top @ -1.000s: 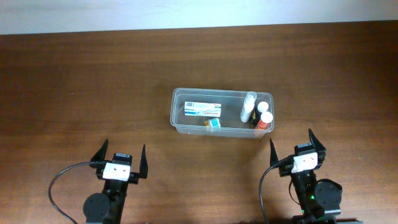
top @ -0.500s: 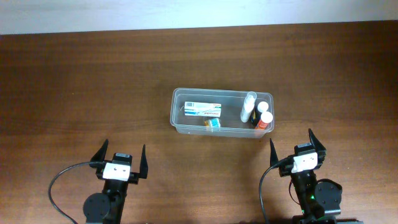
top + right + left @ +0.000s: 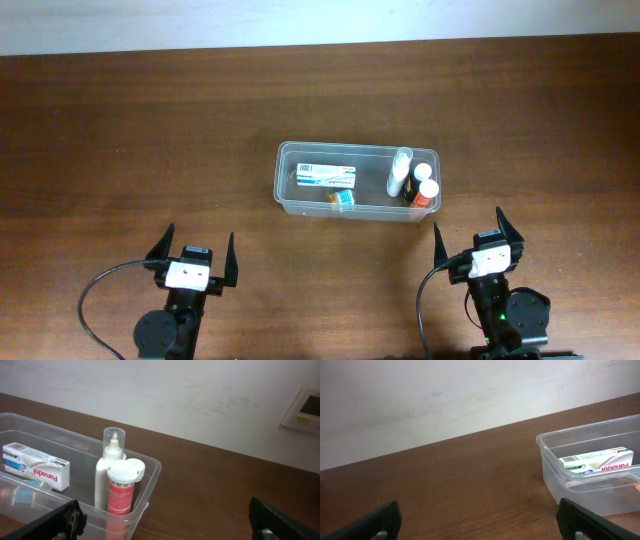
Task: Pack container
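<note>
Found the left claw (image 3: 200, 240) at the near left of the bench (image 3: 130, 130), spread fully and gripping nothing. Saw the container (image 3: 350, 147) mid-bench, just right of centre, already holding a white box (image 3: 328, 175), a small yellow-and-teal item (image 3: 342, 198), a white bottle (image 3: 400, 172) and a red tube (image 3: 426, 196) — nothing loose outside it. Found the right claw (image 3: 468, 228) short of the container's right end, equally wide, empty. Judged the packing done, or nearly so — both claws clear of it.
</note>
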Robot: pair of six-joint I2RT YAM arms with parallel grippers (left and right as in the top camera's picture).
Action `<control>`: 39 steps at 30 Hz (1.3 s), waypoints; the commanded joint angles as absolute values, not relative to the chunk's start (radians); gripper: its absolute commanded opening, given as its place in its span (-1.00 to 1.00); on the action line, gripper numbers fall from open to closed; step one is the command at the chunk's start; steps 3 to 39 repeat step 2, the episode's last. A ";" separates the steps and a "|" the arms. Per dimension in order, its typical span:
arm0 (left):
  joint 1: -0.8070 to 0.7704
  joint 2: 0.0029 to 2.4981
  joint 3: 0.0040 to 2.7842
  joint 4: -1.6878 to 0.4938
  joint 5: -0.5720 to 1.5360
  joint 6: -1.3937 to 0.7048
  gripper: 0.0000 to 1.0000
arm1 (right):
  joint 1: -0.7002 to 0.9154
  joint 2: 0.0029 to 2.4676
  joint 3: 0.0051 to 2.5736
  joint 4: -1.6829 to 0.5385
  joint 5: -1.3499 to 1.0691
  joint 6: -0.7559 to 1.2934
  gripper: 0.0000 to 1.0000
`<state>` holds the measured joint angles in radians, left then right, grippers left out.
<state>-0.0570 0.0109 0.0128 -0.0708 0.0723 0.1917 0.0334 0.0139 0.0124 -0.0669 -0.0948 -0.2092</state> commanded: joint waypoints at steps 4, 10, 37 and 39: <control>-0.061 0.006 0.009 -0.073 0.086 0.207 0.99 | 0.026 0.003 0.006 -0.071 -0.086 -0.205 0.97; -0.061 0.006 0.009 -0.073 0.086 0.207 0.99 | 0.026 0.003 0.006 -0.071 -0.086 -0.205 0.97; -0.061 0.006 0.009 -0.073 0.086 0.207 0.99 | 0.026 0.003 0.006 -0.071 -0.086 -0.205 0.97; -0.061 0.006 0.009 -0.073 0.086 0.207 0.99 | 0.026 0.003 0.006 -0.071 -0.086 -0.205 0.97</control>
